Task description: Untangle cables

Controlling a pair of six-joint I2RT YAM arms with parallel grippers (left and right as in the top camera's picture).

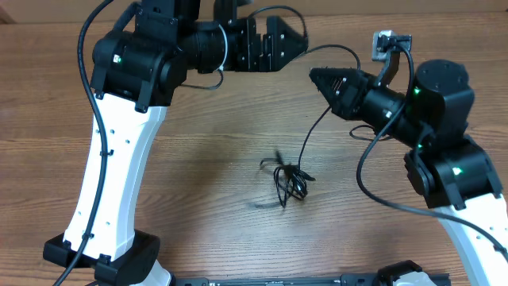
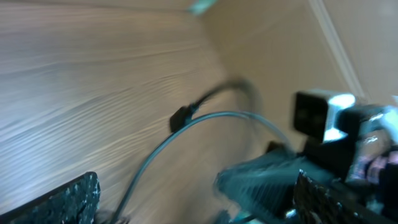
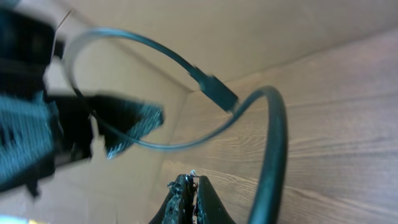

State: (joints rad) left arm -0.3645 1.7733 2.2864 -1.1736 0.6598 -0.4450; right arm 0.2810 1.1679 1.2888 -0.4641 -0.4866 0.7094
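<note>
Cables (image 1: 287, 179), thin black, small tangled bunch (one strand rising)

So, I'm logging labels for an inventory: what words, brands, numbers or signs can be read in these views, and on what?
None: no text can be read in any view.
Small grey box by the right arm: any marking is too small to read.
Cables, table, left arm: no print shows.
Both wrist views: too blurred to read.
</note>
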